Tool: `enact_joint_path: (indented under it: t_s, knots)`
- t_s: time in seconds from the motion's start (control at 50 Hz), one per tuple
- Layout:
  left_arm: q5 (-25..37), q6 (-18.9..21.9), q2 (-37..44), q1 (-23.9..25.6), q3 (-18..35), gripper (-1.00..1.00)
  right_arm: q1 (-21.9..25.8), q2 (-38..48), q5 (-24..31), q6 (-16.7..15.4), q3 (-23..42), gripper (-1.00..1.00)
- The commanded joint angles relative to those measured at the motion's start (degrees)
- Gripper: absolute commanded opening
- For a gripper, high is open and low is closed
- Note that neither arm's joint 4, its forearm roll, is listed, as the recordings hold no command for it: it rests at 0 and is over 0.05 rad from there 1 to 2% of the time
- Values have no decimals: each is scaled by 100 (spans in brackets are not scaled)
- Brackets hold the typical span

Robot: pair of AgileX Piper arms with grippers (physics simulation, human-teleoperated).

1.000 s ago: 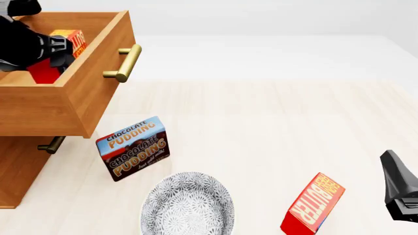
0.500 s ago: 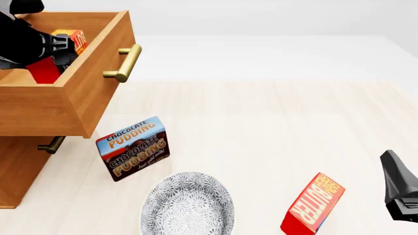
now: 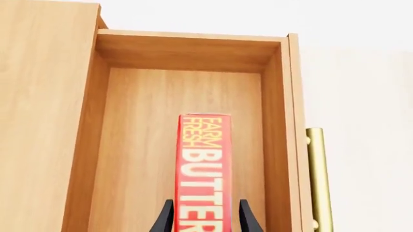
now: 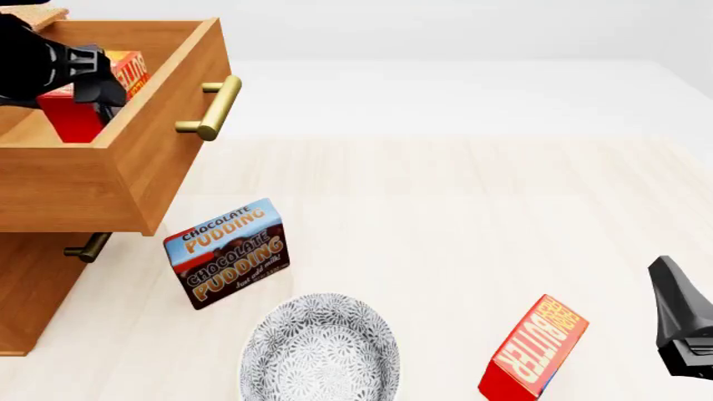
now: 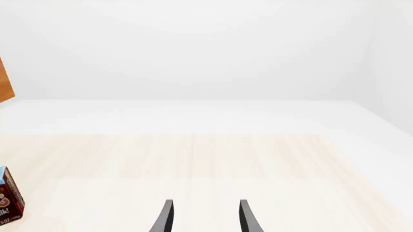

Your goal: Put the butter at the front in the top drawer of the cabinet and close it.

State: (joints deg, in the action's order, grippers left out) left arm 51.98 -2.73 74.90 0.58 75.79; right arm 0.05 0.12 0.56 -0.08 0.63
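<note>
Bright, even, sharp renders — soft shadow under the drawer toward 6 o'clock; perhaps washed-out far background.

Red butter carton on edge inside the open top drawer of the cabinet.

The front view looks forward and down from above the table, showing the open drawer at the left. The left wrist view looks steeply down into that drawer at close range, sharing its handle with the front view. The right wrist view sits low, facing level across the table.
</note>
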Motion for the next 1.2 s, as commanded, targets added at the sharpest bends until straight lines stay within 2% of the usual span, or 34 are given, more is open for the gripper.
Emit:
enact_joint_path:
  t_s: [0.02,0.46,0.7,0.74,0.8,0.94,1.0,1.06,1.2]
  knots:
    - [223,87,-256,-16,88,100,-3,0,-6,2,-6,100]
    - [598,151,-622,33,316,100,-2,0,-6,3,-6,100]
    - [966,437,-871,203,783,100,-1,0,-7,1,-6,100]
    - [968,364,-907,396,882,100,-1,0,-6,1,-6,100]
    - [990,370,-909,417,896,100,-1,0,-7,2,-6,100]
    - [1107,578,-934,742,1266,100,-2,0,-6,1,-6,100]
    - [1080,581,-922,769,1245,100,-2,0,-6,2,-6,100]
    - [906,575,-832,1040,1237,100,-2,0,-7,1,-6,100]
    - [632,638,-712,1308,1152,100,-1,0,-7,1,-6,100]
